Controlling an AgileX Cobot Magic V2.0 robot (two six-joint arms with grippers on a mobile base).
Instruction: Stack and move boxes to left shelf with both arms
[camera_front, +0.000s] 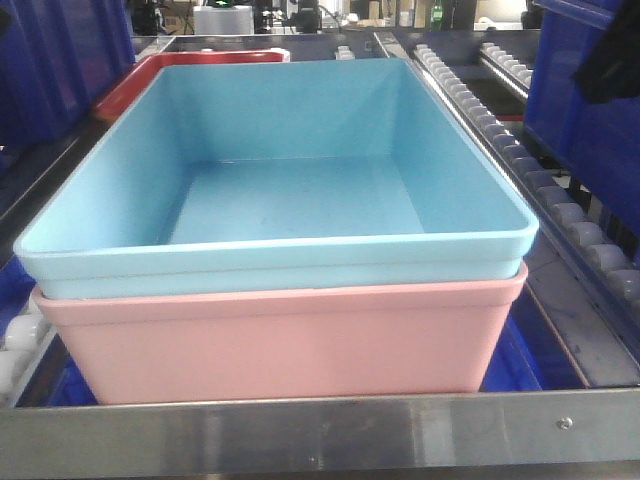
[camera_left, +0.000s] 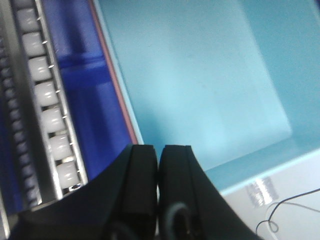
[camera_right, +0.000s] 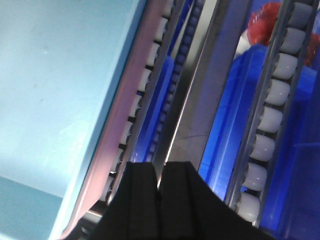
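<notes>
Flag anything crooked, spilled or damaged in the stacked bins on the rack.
Nothing stands out. The blue bin sits nested squarely in the pink bin, rims roughly parallel, empty inside, with no visible cracks or spills. Both rest behind the steel front bar.

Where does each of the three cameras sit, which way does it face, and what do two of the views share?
Front view: sits low before the steel bar, faces level into the rack at the blue bin nested in the pink bin; part of the right claw shows at the top right.
Left wrist view: sits above the left claw, looks down into the blue bin beside white rollers; its fingers are together.
Right wrist view: sits above the right claw, looks down past the bins' right rims at the rails; fingers together.
All views share the blue bin.
</notes>
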